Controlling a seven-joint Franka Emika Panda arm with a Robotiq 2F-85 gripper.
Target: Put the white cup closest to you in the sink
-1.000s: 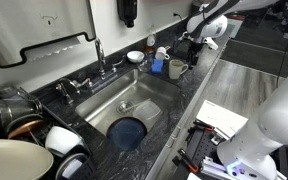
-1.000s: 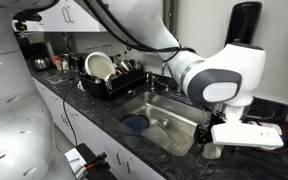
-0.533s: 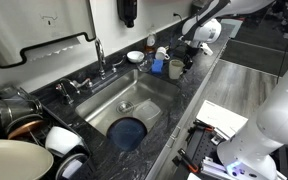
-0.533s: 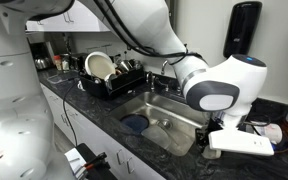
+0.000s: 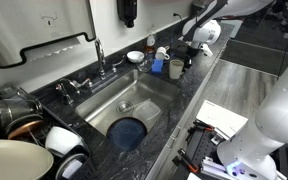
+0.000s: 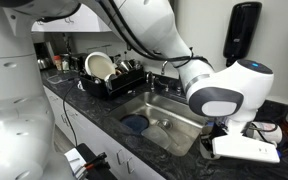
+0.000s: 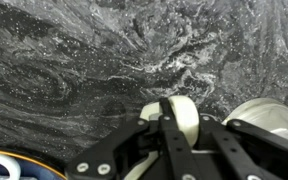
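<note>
White cup (image 7: 187, 118) sits half hidden behind the claw (image 7: 168, 110), which is nearly shut, though whether it is still moving I cannot tell.

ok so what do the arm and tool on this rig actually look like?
The arm is glossy white, built of fat rounded segments, with a grey round cap on its big joint. The tool is black: thin bar links that narrow toward the tip, dotted with small silver screw heads. Black cables run along the arm; no markings can be made out at this resolution.
</note>
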